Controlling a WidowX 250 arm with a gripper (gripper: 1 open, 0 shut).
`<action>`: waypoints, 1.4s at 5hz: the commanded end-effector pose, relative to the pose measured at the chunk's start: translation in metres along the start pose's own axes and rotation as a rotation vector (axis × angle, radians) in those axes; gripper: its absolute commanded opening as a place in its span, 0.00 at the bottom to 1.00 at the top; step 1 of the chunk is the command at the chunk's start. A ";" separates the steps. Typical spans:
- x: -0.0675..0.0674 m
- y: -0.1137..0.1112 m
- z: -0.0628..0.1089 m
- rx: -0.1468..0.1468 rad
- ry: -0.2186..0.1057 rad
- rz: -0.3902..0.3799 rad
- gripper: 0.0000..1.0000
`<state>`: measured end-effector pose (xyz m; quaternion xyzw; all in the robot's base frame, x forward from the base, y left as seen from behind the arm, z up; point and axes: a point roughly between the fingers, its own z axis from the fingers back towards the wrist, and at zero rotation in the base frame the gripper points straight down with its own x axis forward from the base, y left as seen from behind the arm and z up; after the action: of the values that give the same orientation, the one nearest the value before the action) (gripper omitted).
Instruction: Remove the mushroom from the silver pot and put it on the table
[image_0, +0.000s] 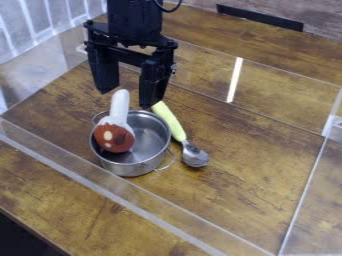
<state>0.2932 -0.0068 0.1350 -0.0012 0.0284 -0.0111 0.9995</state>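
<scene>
Below and just in front of the gripper (130, 82), whose jaws are standing wide and empty, the mushroom (115, 133) is lying in the silver pot (139, 160); descending should straddle the cap, avoiding the rim.

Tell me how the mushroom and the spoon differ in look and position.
The mushroom has a reddish-brown cap and a thick white stem; the spoon has a yellow-green handle and a metal bowl. The mushroom lies in the silver pot, stem over the rim; the spoon lies flat on the table beside the pot. Neither is held by the open gripper.
</scene>
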 end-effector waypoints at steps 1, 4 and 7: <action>-0.002 0.005 -0.011 0.010 0.016 0.003 1.00; -0.002 0.028 -0.055 0.062 0.020 0.026 1.00; 0.006 0.036 -0.077 0.060 0.012 0.040 0.00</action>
<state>0.2935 0.0225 0.0503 0.0277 0.0468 -0.0004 0.9985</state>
